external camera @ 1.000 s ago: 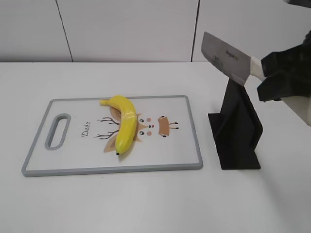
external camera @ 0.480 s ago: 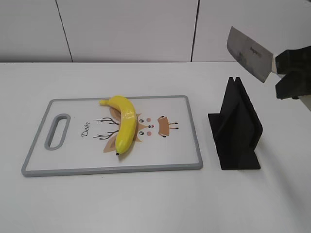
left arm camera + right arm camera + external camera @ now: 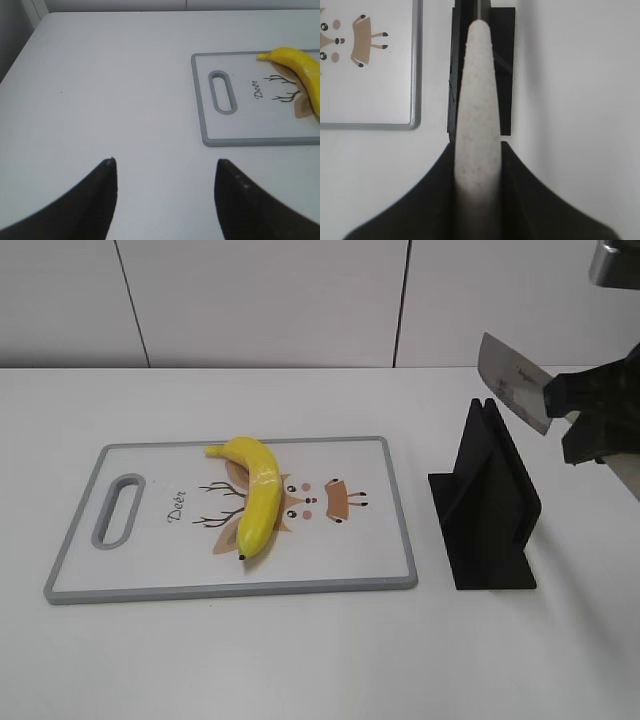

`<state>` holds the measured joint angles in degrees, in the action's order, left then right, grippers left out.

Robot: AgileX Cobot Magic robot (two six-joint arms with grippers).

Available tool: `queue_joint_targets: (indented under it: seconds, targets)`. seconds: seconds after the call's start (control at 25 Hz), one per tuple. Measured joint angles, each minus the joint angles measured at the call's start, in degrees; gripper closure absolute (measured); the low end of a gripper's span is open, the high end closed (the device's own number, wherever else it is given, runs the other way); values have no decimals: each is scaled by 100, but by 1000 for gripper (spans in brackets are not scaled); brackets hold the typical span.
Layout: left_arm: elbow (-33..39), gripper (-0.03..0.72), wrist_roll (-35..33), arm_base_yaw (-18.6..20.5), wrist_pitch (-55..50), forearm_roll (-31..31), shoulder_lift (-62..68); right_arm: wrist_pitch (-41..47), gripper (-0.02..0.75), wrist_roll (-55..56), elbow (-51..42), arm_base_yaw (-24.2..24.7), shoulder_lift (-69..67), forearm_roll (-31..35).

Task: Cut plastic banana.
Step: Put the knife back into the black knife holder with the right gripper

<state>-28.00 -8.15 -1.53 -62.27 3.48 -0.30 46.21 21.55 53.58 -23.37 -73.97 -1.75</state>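
Lowered toward the black stand (image 3: 488, 502), right claw (image 3: 578, 418) grips the knife (image 3: 512, 381); left claw (image 3: 165, 195) gapes.

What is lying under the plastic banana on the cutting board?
The plastic banana lies on the cutting board, over a printed cartoon deer. Its face and antlers show; the part beneath is covered.
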Motion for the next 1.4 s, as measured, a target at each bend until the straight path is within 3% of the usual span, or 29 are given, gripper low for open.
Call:
queue_joint_targets:
  seconds: [0.84,1.4]
  targets:
    - [0,107,0,0,0,-17,0,-198,568,-11,0,0,-294,82]
    - [0,107,0,0,0,-17,0,-25,568,-208,0,0,-1001,536]
